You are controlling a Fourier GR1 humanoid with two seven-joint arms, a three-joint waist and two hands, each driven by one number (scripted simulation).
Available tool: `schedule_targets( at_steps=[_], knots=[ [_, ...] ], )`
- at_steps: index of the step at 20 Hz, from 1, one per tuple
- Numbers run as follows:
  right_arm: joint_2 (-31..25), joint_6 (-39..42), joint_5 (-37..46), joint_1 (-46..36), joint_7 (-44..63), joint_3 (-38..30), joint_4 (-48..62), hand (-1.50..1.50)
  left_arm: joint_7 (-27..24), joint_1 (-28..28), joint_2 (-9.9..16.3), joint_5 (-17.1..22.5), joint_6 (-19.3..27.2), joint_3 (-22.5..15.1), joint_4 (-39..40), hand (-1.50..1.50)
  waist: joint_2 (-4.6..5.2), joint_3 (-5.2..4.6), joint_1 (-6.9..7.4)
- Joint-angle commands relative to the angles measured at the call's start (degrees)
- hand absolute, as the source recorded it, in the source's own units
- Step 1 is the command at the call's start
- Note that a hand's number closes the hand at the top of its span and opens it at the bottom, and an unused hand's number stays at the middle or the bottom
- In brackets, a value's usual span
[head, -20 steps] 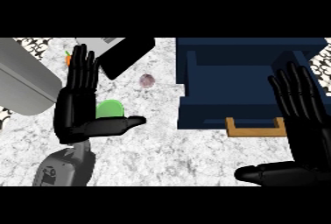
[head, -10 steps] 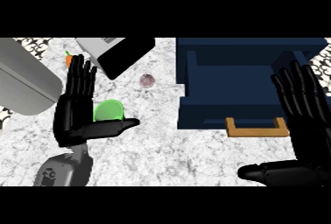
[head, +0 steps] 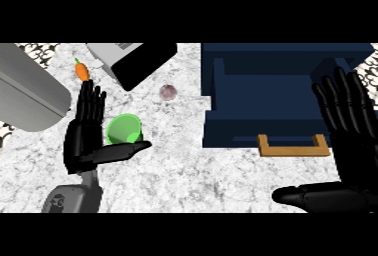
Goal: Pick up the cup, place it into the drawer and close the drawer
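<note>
Black hand (head: 88,142), grey forearm (head: 72,199).

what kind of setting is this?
Likely a kitchen counter: a speckled marble-like countertop, an open navy drawer with a wooden handle, and a carrot beside a green cup.

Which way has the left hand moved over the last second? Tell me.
Yes: the left hand has moved lower in view, exposing more of the green cup.
</note>
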Motion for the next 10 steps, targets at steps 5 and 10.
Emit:
schedule_targets(
  at_steps=[5, 10],
  knots=[
    [-0.28, 0.75, -0.25, -1.75, -1.01, -0.82, 2.43, -1.50, -10.49, 3.11, 0.32, 1.04, -2.59, 3.00, 10.04, -1.50, 0.06, -0.01, 0.05],
    [-1.01, 2.19, -2.35, -0.52, -0.50, -2.30, 1.93, -1.50, -12.20, 0.16, -0.44, 1.82, -2.76, 4.59, 16.28, -1.50, 0.04, 0.00, -0.05]
  ],
)
